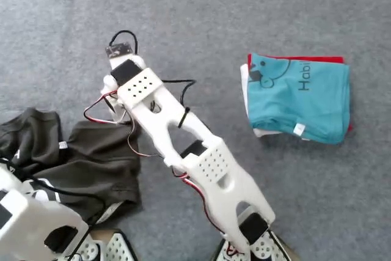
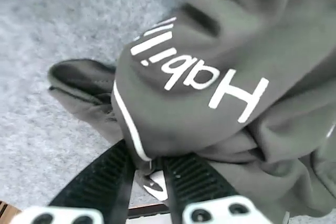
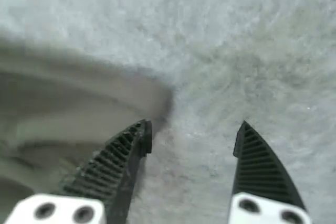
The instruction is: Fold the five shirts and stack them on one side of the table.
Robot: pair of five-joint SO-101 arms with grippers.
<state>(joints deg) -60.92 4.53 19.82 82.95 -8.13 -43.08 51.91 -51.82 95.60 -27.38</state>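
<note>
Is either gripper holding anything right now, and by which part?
The left gripper is shut on the dark grey shirt, pinching a bunched fold of fabric near its white stripe. The right gripper is open and holds nothing.

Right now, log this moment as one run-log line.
left gripper: shut on dark shirt | right gripper: open | folded stack: teal on top

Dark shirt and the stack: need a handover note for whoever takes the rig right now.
Left gripper: shut on a fold of the dark shirt, which lies crumpled on the left of the table, near the arm bases.
Right gripper: open, low over the table, one finger at the shirt's edge.
Done: folded stack on the right, teal on top, red and white edges under it; count unclear.
Left: fold the dark shirt, add it to the stack.
</note>
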